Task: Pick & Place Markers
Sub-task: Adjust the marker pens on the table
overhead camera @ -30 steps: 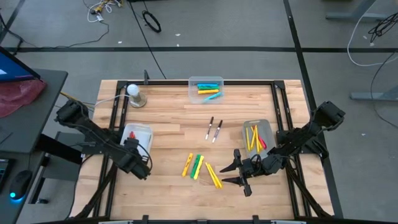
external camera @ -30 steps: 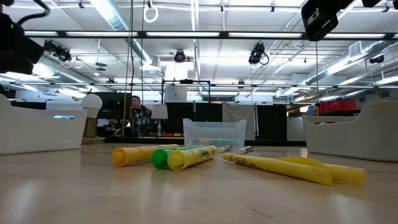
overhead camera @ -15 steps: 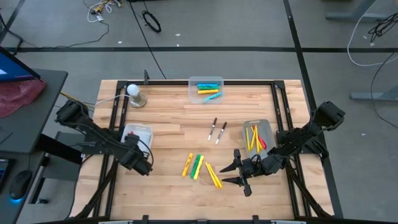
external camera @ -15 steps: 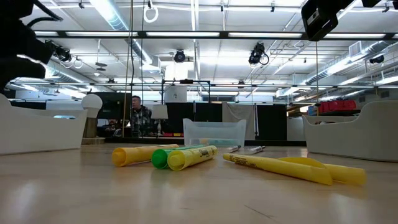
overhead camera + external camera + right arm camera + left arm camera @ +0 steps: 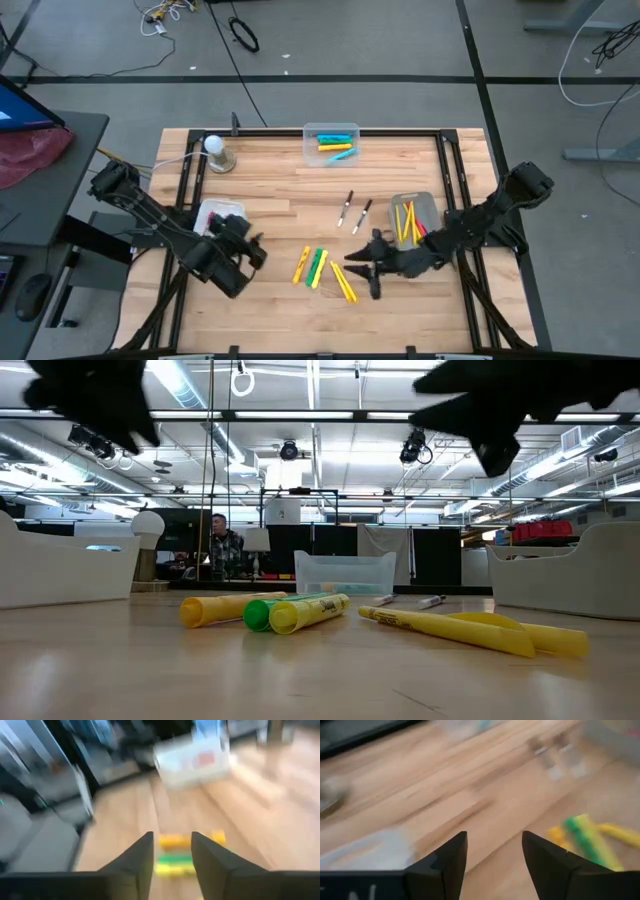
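Both grippers spread, empty — right gripper (image 5: 362,270) just beside the loose markers (image 5: 322,268) at mid-bench (image 5: 280,190), left gripper (image 5: 250,252) near the white bin (image 5: 215,215) — more markers in the right tray (image 5: 412,218).

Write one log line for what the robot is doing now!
left end effector: open, empty | right end effector: open, empty, beside loose markers | none held

We log loose markers (image 5: 318,268) at the table's (image 5: 280,190) middle, between the left gripper (image 5: 250,248) and right gripper (image 5: 362,272). Two thin markers (image 5: 353,211) lie behind them. Bins: rear bin (image 5: 331,142), left bin (image 5: 216,214), right bin (image 5: 412,216).
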Tool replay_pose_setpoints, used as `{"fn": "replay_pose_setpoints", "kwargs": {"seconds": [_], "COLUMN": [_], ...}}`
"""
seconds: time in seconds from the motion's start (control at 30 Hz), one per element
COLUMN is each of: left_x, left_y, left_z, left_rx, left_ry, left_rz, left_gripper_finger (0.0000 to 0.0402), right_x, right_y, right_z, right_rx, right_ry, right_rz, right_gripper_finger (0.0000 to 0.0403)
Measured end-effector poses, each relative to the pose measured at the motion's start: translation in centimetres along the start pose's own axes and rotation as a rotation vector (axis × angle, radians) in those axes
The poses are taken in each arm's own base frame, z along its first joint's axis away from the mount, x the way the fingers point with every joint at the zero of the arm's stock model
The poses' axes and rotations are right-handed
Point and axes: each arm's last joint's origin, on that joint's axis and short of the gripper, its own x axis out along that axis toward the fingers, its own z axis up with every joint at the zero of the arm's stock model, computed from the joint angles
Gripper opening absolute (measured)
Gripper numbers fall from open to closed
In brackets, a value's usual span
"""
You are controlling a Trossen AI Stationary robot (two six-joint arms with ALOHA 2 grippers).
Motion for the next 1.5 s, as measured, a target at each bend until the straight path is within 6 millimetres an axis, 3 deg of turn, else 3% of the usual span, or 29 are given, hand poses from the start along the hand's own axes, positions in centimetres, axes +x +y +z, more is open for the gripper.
{"fn": "replay_pose_setpoints", "kwargs": {"seconds": [0.13,0.27,0.43,0.6,0.77,1.07,1.5], "left_x": [1.4,2.9,3.9,4.2,4.3,4.3,4.3], "left_y": [-1.8,-2.9,-3.2,-2.9,-2.9,-2.8,-2.9], "left_z": [-0.3,-0.8,-1.2,-1.7,-1.7,-1.7,-1.7], "left_rx": [0.019,0.009,0.012,0.011,0.013,0.014,0.011], "left_ry": [-0.129,-0.217,-0.259,-0.265,-0.266,-0.275,-0.275], "left_rz": [-0.131,-0.218,-0.268,-0.263,-0.261,-0.255,-0.256], "left_gripper_finger": [0.0186,0.0177,0.0174,0.0174,0.0174,0.0174,0.0174], "right_x": [2.1,2.8,4.1,4.6,5.4,6.0,6.7], "right_y": [-1.3,-4.0,-8.8,-12.6,-14.3,-15.4,-15.9], "right_z": [2.7,6.2,7.8,7.2,5.7,3.2,3.3], "right_rx": [-0.039,-0.089,-0.100,-0.071,-0.088,-0.164,-0.364], "right_ry": [0.370,0.692,0.926,1.104,1.229,1.414,1.347], "right_rz": [-0.207,-0.391,-0.384,-0.368,-0.330,-0.307,-0.386], "right_gripper_finger": [0.0080,0.0017,0.0009,0.0004,0.0002,0.0001,0.0000]}}
